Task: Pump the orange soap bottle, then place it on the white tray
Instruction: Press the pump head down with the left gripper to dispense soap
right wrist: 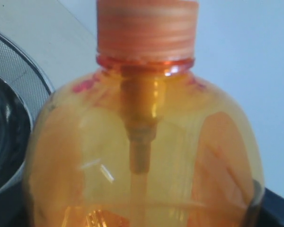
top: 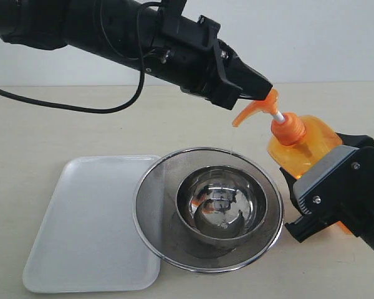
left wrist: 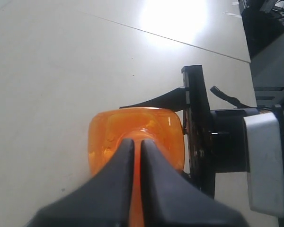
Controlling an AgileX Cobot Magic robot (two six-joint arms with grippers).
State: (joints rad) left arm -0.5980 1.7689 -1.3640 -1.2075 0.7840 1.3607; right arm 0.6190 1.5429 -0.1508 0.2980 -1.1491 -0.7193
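Note:
The orange soap bottle (top: 302, 146) hangs tilted above the table at the right, its pump head (top: 255, 109) and white stem (top: 278, 116) pointing up and left over the strainer. My right gripper (top: 311, 180) is shut on the bottle's body; in the right wrist view the bottle (right wrist: 142, 142) fills the frame. My left gripper (top: 265, 92) reaches across from the upper left, shut, with its tips resting on top of the pump head. In the left wrist view its fingers (left wrist: 137, 142) nearly touch above the bottle (left wrist: 106, 137). The white tray (top: 87, 230) lies flat at the front left.
A round steel mesh strainer (top: 151, 187) with a shiny steel bowl (top: 221, 205) inside it sits right of the tray, overlapping the tray's right edge and below the pump nozzle. The strainer's mesh (right wrist: 19, 71) also shows in the right wrist view. Bare beige tabletop lies behind.

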